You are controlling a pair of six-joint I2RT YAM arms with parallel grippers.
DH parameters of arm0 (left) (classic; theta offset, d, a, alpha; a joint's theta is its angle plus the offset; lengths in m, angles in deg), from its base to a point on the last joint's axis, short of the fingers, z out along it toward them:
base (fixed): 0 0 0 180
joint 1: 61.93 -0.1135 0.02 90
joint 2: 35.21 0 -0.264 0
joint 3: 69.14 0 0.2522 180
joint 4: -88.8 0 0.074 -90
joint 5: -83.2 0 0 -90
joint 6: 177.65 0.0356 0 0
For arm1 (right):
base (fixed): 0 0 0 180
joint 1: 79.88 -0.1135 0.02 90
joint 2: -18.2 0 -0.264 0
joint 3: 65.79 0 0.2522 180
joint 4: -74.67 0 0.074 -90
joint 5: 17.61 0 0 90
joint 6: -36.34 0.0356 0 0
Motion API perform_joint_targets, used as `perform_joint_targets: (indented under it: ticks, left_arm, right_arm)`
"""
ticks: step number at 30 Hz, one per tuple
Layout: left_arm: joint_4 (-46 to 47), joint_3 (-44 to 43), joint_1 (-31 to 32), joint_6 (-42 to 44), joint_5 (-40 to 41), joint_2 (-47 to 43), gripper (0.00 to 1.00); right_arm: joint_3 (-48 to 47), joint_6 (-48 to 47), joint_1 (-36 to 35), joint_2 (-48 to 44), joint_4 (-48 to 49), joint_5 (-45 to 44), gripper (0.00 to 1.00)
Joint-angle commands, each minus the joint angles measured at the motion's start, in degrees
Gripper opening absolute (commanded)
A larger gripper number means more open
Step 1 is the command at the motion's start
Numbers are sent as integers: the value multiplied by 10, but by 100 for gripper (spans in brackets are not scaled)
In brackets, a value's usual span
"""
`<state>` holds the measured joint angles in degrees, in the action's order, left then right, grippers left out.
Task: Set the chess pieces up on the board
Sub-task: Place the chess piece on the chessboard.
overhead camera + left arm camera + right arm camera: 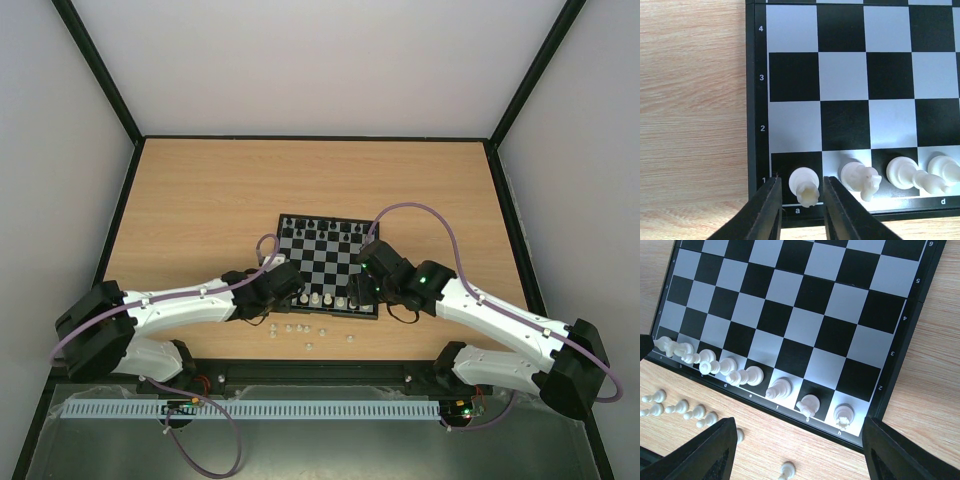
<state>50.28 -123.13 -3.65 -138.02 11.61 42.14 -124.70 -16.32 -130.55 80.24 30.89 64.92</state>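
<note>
Judging back rank done: L end effector (801, 180) slightly open astride a1 rook (805, 187), no grip; R end effector (799, 420) wide open, empty. Next: pawns (681, 406) to rank 2.

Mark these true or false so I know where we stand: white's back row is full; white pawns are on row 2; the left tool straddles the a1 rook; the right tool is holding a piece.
1. White's back row is full. True: white pieces fill a1 to h1 on the board.
2. White pawns are on row 2. False: row 2 is bare; the white pawns are on the table, beside the board's row 1 edge.
3. The left tool straddles the a1 rook. True, with a gap on each side.
4. The right tool is holding a piece. False: it is wide open and empty.
</note>
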Motion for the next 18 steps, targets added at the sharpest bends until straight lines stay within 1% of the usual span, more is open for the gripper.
perform_joint_targets:
  ticks: [1,3,7,8,12,13,15,17,18]
  left_arm:
    - [-8,-6,3,-1,18,-5,29]
    - [-20,-10,3,-2,23,-17,34]
    - [-47,-25,3,1,37,-55,36]
    - [-53,-29,3,4,41,-70,37]
    - [-66,-35,3,18,47,-123,45]
    - [-66,-33,3,22,47,-138,48]
    - [-66,-29,3,27,46,-168,57]
    - [-67,-26,3,35,41,-194,69]
    - [-66,-23,3,39,37,-207,76]
  right_arm:
    - [8,-8,1,-3,-7,6,69]
    - [8,-8,2,-3,-7,5,69]
    - [7,-7,1,-3,-10,0,70]
    - [7,-7,2,-3,-12,-1,72]
    - [2,-6,2,-1,-21,-9,93]
    - [1,-4,1,-2,-23,-11,100]
    - [-2,0,2,-2,-29,-9,99]
    - [-2,7,2,-5,-30,1,99]
    - [-2,10,2,-5,-28,11,99]
